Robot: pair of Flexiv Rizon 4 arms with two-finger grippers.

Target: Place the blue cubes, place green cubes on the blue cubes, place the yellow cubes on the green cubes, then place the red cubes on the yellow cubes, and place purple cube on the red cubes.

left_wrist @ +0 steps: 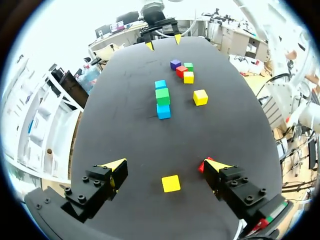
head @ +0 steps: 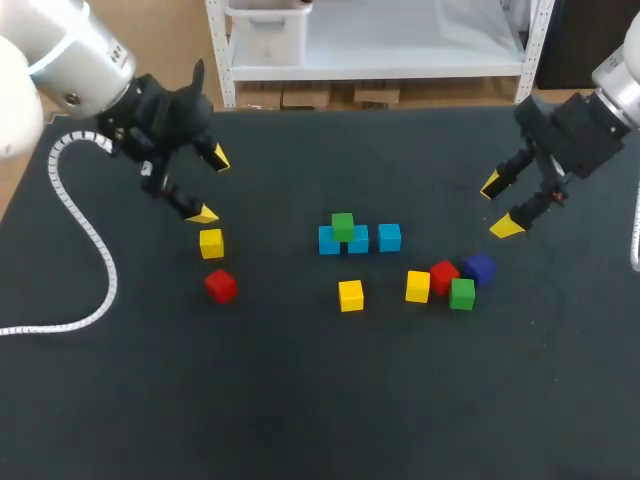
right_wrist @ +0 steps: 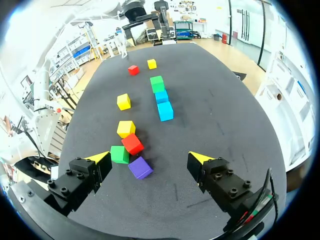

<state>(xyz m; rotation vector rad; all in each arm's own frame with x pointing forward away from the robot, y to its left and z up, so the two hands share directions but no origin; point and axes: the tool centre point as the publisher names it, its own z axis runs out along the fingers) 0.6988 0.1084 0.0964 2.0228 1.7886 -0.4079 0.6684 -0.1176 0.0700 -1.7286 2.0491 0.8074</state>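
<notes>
So, the biggest thing is the black table. The left arm comes in over its back-left corner and the right arm over the back-right corner.

The left gripper hangs over the table toward the left edge. Its fingers are wide apart and gripping nothing. The right gripper is the same toward the right edge, spread open and holding nothing.

Cubes:
- **Middle of the table:** 3 blue cubes sit in a row parallel to the back edge. 2 of them touch, and the 3rd is just beside them on the right-edge side. The stacked green cube sits on the touching pair, approx over where they meet.
- **Right of the row, toward the front edge:** There's a bunch of 4 here, touching or near enough: the right yellow cube, right red cube, loose green cube and purple cube. In the right wrist view the purple one lies on the table just ahead of the open fingers.
- **On its own:** The middle yellow cube sits btwn the row and the front edge, apart from the rest.
- **Left side:** The left yellow cube is under the left gripper. In the wrist view it's flat on the table btwn the 2 fingers, untouched. The left red cube is next to it on the front-edge side, partly hidden behind 1 finger in that view.
</notes>
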